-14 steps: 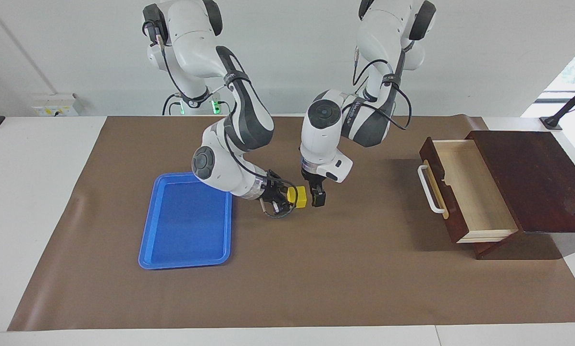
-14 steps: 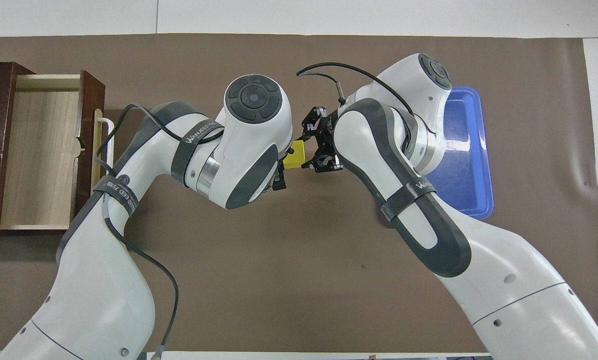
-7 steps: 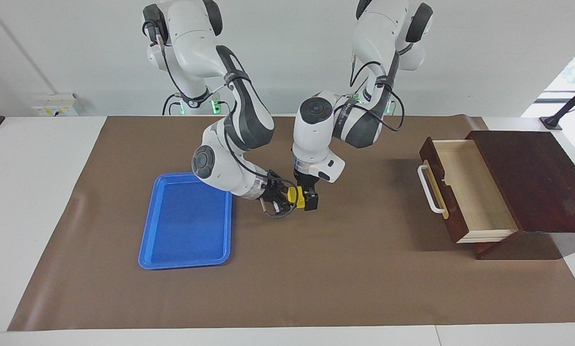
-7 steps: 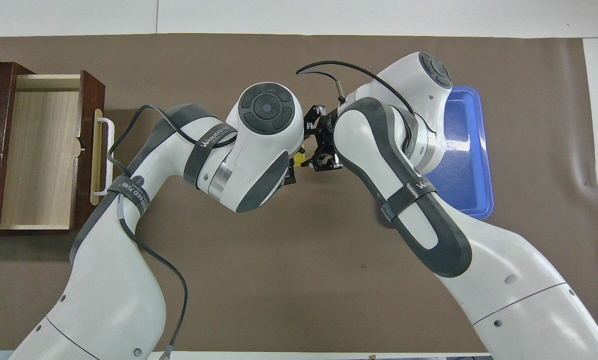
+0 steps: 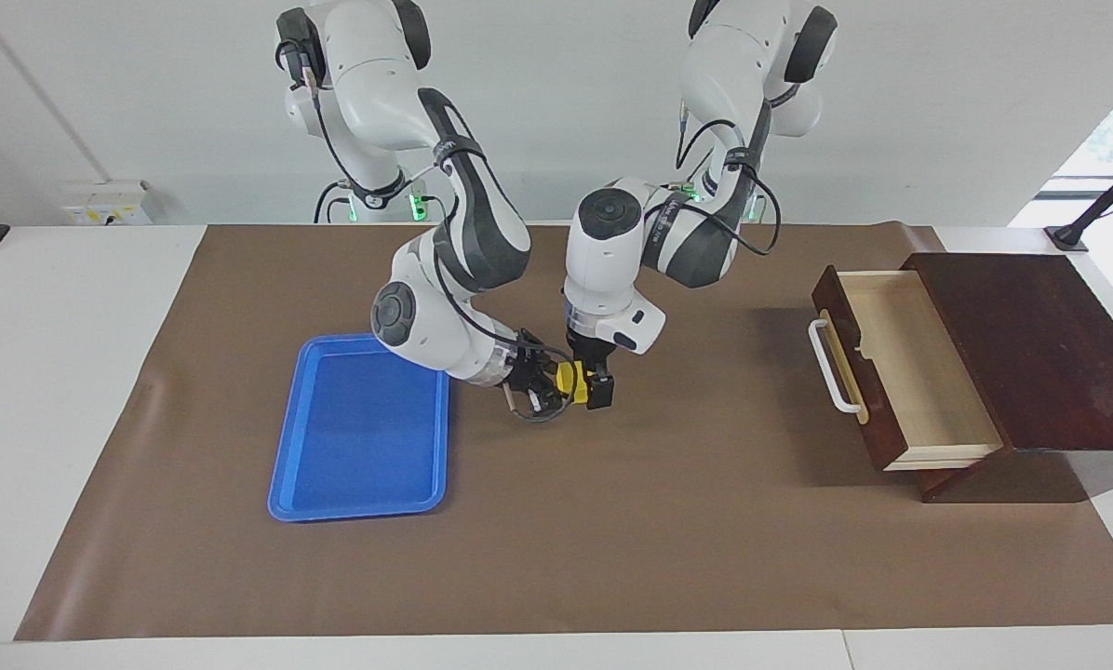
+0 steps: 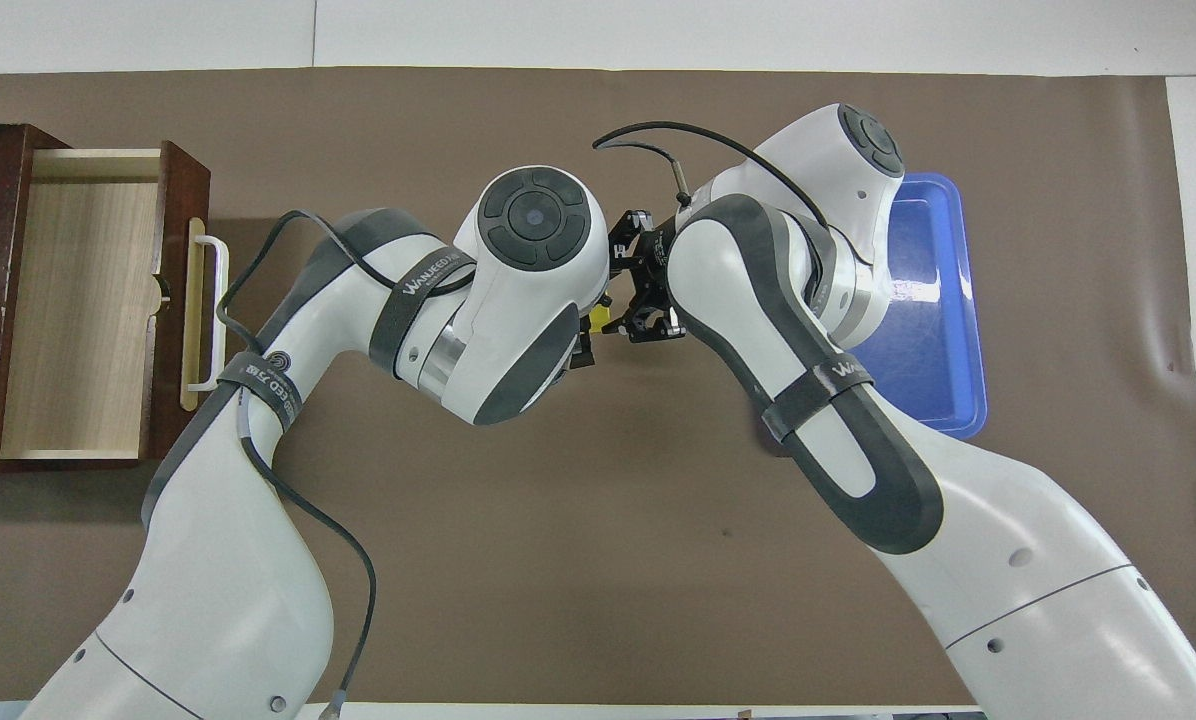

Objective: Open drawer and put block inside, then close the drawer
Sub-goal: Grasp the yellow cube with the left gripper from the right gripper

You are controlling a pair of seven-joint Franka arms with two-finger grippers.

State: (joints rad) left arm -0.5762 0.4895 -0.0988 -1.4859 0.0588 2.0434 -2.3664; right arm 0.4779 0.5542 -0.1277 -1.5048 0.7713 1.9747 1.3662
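Observation:
The drawer (image 5: 910, 372) of the dark brown box (image 5: 1031, 344) stands pulled out at the left arm's end of the table, its pale inside bare, its white handle (image 5: 831, 368) toward the table's middle. It also shows in the overhead view (image 6: 78, 310). The yellow block (image 5: 570, 381) is held in the air over the mat's middle. My right gripper (image 5: 556, 384) is shut on it from the tray's side. My left gripper (image 5: 586, 383) points down and sits right at the block. From overhead only a sliver of the block (image 6: 595, 318) shows between the two wrists.
A flat blue tray (image 5: 361, 428) lies on the brown mat toward the right arm's end, just beside the right forearm. Bare mat lies between the grippers and the drawer's front.
My left gripper has moved from beside the block onto it, toward the right gripper. The right gripper and the block have stayed in place. The drawer has not moved.

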